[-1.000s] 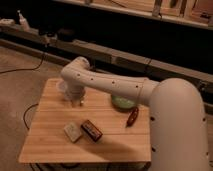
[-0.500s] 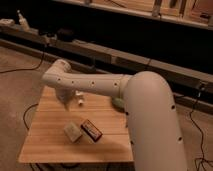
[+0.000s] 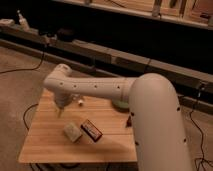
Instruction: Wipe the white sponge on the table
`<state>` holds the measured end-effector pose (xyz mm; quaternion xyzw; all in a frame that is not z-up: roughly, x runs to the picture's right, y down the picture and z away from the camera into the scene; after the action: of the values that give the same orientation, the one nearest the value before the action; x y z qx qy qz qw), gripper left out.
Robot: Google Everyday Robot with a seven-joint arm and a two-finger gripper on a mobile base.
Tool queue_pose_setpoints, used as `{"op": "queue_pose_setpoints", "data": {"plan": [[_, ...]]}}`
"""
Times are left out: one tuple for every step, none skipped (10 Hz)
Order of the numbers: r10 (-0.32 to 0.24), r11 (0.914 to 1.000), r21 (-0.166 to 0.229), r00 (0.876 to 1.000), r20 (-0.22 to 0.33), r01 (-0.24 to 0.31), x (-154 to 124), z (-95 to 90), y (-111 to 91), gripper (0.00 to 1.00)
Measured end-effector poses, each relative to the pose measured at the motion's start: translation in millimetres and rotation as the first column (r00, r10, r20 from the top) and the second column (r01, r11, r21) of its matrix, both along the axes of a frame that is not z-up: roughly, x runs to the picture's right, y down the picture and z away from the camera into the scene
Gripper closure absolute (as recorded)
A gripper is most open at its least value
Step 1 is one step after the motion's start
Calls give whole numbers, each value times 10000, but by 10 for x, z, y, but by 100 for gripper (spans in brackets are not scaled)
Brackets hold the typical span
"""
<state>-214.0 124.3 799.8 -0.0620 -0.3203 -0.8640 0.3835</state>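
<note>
The white sponge (image 3: 72,131) lies flat on the light wooden table (image 3: 50,145), left of centre and towards the front. My white arm reaches in from the right across the table's far half. The gripper (image 3: 60,110) hangs down from the wrist over the table's left part. It is a short way behind and to the left of the sponge, and apart from it. It holds nothing that I can see.
A dark brown-red packet (image 3: 91,129) lies right next to the sponge on its right. A pale green round object (image 3: 120,104) sits at the back, partly behind the arm. A small white object (image 3: 80,102) and a reddish item (image 3: 129,120) are also on the table. Cables run across the floor.
The arm has swung further to the left. The gripper has come down over the table's left part, closer to the sponge. The sponge and packet have not moved.
</note>
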Motion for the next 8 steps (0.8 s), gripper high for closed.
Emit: {"op": "queue_pose_setpoints", "data": {"plan": [[274, 9996, -124, 9996, 95, -273, -71, -21, 172, 30], [236, 9995, -191, 9997, -22, -236, -68, -13, 353, 30], [137, 9996, -260, 9999, -103, -139, -68, -5, 457, 30], [-57, 9996, -280, 9995, -321, 48, -57, 31, 597, 30], [-139, 9996, -263, 9979, -639, 123, -10, 78, 680, 30], [-174, 9995, -282, 9968, -779, 153, 14, 93, 716, 30], [-171, 9995, -283, 9968, -777, 150, 14, 93, 716, 30], [-174, 9995, -288, 9968, -776, 152, 12, 92, 718, 30]]}}
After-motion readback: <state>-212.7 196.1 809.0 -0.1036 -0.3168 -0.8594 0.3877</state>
